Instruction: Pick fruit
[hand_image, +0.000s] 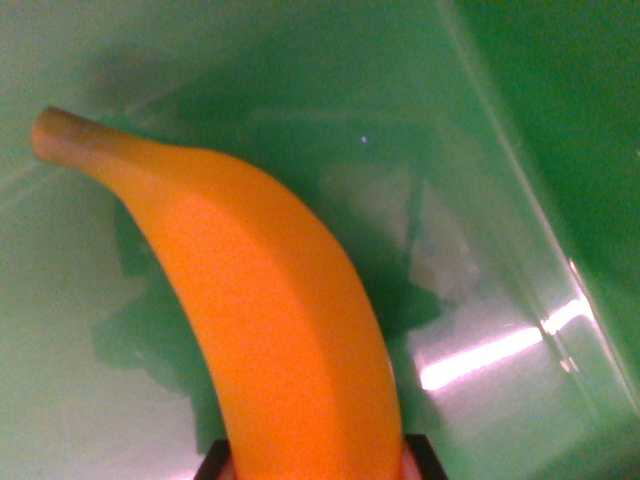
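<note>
At the wrist view's left, the pale green floor of a translucent green bin (70, 330) fills the frame, blurred and marked with soft darker shadow patches. The banana (270, 310) begins up there with its brownish stem tip near the upper left corner, then curves down and toward the middle, widening into a thick orange-yellow body that runs out of the bottom edge of the frame. A faint ridge runs lengthwise along its skin, with the left face a little lighter than the right. At the bottom edge, two dark fingers (213, 462) show as small black corners, one tight against each side of the banana, so the gripper (318, 462) is clamped around the fruit's lower end. A dark green shadow of the fruit spreads on the bin floor just beside it toward the middle and right. Further to the wrist view's right, a bright white glare streak lies across the plastic, and the bin's wall rises along a slanted edge from the top middle to the lower right, with deeper green beyond it.
</note>
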